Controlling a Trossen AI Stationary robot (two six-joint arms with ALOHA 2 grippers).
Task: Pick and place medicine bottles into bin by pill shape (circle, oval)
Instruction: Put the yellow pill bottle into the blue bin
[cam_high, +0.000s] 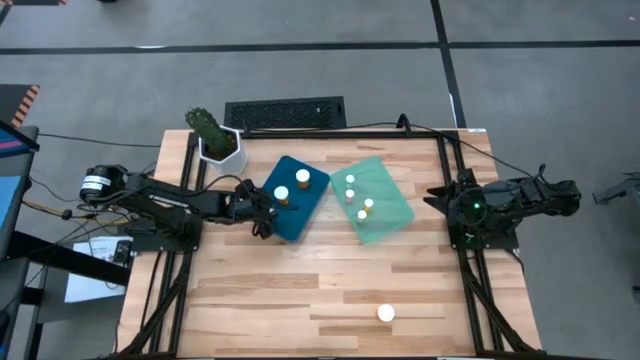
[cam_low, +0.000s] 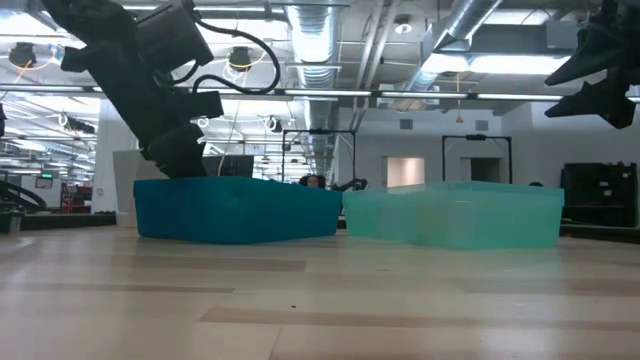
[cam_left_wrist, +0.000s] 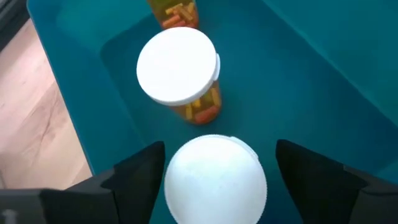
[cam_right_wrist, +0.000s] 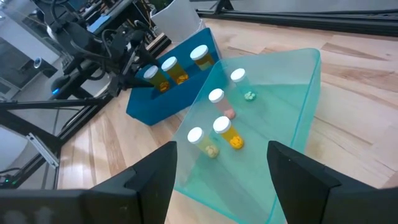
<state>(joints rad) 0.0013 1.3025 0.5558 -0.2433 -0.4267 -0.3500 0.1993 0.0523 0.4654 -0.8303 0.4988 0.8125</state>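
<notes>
Standing upright in the blue tray (cam_high: 300, 212), a capped bottle (cam_left_wrist: 214, 180) is seen between the left gripper (cam_left_wrist: 214, 171) jaws, which are spread clear of it. One bottle (cam_high: 386, 313) is left on the table (cam_high: 300, 290); light, rigid, slippery, best gripped below the cap.

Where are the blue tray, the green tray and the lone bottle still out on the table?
blue tray (cam_high: 305, 212): high view, bare floor near its right corner.
green tray (cam_high: 392, 214): high view, bare floor toward its near end.
lone bottle (cam_high: 386, 313): high view, its white cap.
</notes>
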